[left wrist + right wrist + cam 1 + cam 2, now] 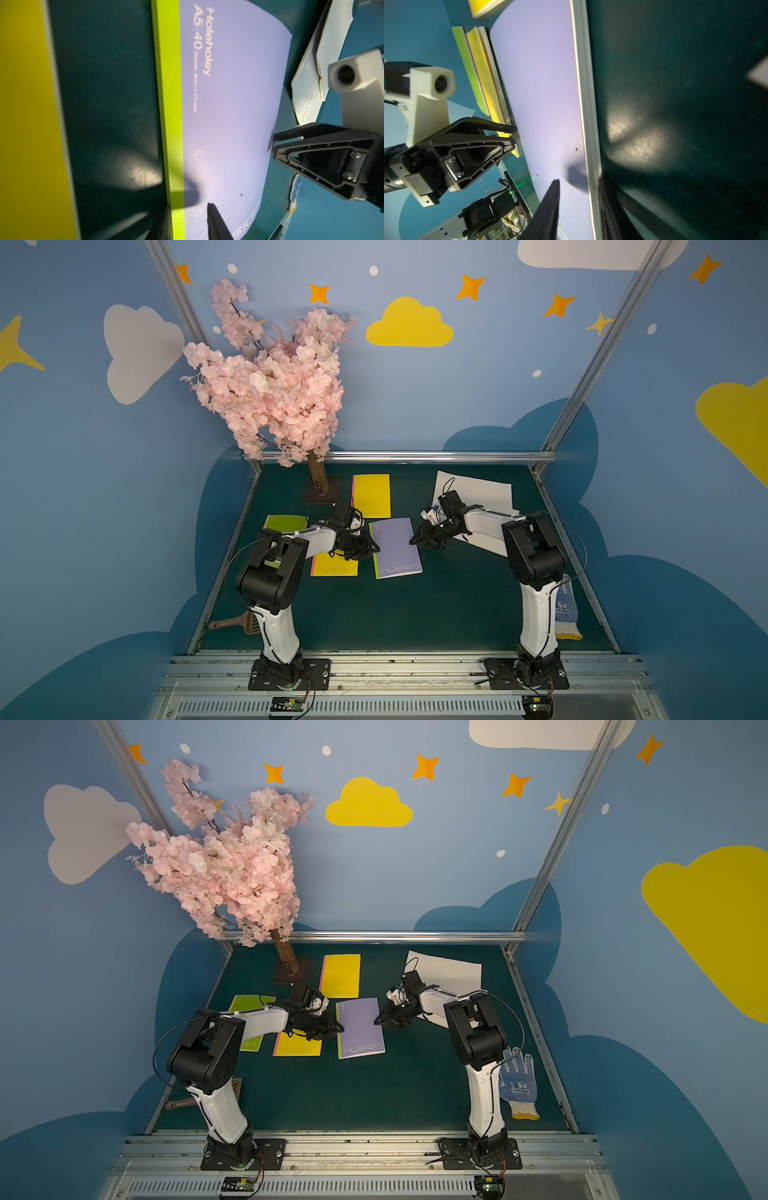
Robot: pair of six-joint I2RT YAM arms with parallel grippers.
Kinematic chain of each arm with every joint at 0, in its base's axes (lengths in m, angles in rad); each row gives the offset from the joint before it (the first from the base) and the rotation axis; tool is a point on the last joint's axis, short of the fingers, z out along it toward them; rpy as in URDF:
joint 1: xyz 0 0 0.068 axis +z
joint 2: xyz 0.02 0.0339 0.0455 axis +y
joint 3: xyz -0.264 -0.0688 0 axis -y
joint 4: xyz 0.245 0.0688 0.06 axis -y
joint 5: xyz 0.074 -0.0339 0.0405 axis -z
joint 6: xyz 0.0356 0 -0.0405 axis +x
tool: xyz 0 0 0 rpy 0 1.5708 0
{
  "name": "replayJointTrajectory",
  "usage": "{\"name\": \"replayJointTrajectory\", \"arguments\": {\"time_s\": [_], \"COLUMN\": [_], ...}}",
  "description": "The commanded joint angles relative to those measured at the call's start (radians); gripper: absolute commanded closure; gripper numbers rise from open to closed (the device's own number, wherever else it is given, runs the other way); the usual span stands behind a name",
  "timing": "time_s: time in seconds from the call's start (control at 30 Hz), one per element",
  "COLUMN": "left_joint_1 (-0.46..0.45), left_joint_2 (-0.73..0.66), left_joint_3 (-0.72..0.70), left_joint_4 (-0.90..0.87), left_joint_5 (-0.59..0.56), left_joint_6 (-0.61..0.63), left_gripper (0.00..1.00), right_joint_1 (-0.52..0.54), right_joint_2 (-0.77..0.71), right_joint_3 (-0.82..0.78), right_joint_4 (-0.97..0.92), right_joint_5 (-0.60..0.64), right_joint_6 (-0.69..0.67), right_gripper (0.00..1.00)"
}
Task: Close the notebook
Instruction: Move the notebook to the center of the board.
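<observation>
The purple notebook (228, 104) reads "Holeholey A5 40 Sheets" and "nusign".

In both top views my left arm (274, 572) covers much of the nearer yellow notebook (334, 568) and part of the green notebook (284, 522); my right arm (536, 556) hides part of the white paper (473, 493). The brown tool (232, 623) behind the left arm I cannot identify. The purple notebook (228, 104) runs out of both wrist views.

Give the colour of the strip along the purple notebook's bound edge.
Lime green. The strip shows best in the left wrist view.
</observation>
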Motion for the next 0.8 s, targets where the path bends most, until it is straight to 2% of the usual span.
{"name": "replayJointTrajectory", "arguments": {"time_s": [0.0, 0.43, 0.77], "left_joint_1": [-0.018, 0.004, 0.033], "left_joint_2": [-0.027, -0.033, -0.013], "left_joint_3": [-0.012, 0.043, 0.08], "left_joint_4": [-0.039, -0.143, -0.172], "left_joint_5": [0.012, -0.028, -0.008], "left_joint_6": [0.012, 0.052, 0.057], "left_gripper": [0.68, 0.68, 0.68], "right_joint_1": [0.064, 0.086, 0.089], "right_joint_2": [0.0, -0.02, -0.003], "right_joint_3": [-0.035, -0.023, 0.014], "right_joint_4": [-0.011, -0.042, -0.086], "right_joint_5": [-0.023, -0.015, -0.023], "right_joint_6": [0.011, 0.021, 0.016], "right_gripper": [0.66, 0.66, 0.66]}}
